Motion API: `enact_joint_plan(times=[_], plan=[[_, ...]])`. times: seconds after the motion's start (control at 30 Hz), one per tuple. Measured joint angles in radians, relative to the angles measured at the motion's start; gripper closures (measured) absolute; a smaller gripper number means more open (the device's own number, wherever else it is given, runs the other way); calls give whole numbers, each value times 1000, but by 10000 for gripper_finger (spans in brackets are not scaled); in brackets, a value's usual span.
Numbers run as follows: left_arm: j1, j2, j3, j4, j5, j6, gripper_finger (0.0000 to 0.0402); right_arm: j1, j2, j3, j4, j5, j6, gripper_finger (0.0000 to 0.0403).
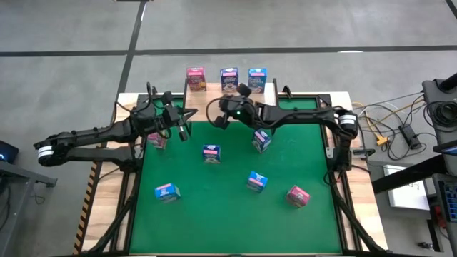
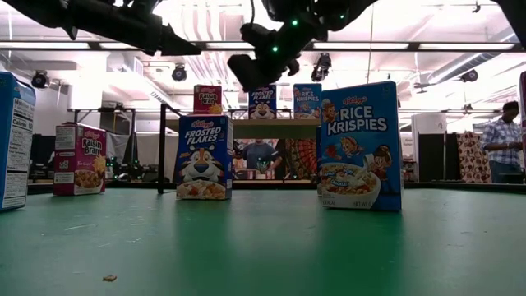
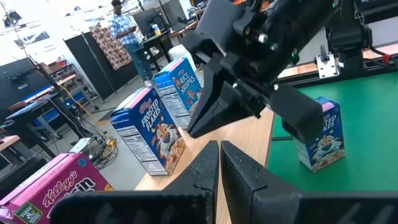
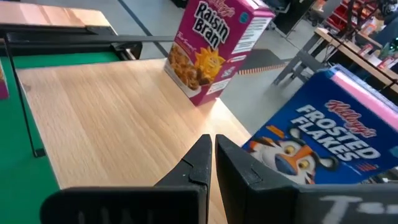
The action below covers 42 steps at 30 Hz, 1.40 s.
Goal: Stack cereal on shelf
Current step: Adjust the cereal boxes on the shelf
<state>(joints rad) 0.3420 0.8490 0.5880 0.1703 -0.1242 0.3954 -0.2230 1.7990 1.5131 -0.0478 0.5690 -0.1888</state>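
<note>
We see a magenta Raisin Bran box (image 4: 214, 50), blue Frosted Flakes box (image 2: 203, 157), green mat (image 1: 228, 214)

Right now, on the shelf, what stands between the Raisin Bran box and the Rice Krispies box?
A Frosted Flakes box stands between the Raisin Bran box and the Rice Krispies box on the shelf, in the high view.

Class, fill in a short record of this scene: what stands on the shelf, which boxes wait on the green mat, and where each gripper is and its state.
On shelf: Raisin Bran box, Frosted Flakes box, Rice Krispies box, upright in a row on the shelf
On green mat: six small cereal boxes, pink and blue, scattered
Left gripper: fingers shut, empty, over the mat's far left part
Right gripper: fingers shut, empty, near the shelf's front edge
Boxes held: none
</note>
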Motion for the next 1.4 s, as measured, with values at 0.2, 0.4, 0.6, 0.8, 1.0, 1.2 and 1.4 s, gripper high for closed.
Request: enact_joint_plan(times=[0.2,0.4,0.6,0.8,1.0,1.2,1.4], plan=[[0,0,0,2,0,5,401,-16,19,17,5,0,-24,390],[0,0,0,2,0,7,401,-48,19,17,26,0,-39,390],[0,0,0,2,0,12,401,-79,23,17,38,-9,-49,390],[0,0,0,2,0,12,401,-109,28,17,52,-88,-34,390],[0,0,0,1,0,12,401,-133,51,17,90,-100,-58,390],[0,0,0,1,0,15,401,-149,64,17,98,-100,-58,390],[0,0,0,2,0,15,401,-154,64,17,131,-100,-70,390]])
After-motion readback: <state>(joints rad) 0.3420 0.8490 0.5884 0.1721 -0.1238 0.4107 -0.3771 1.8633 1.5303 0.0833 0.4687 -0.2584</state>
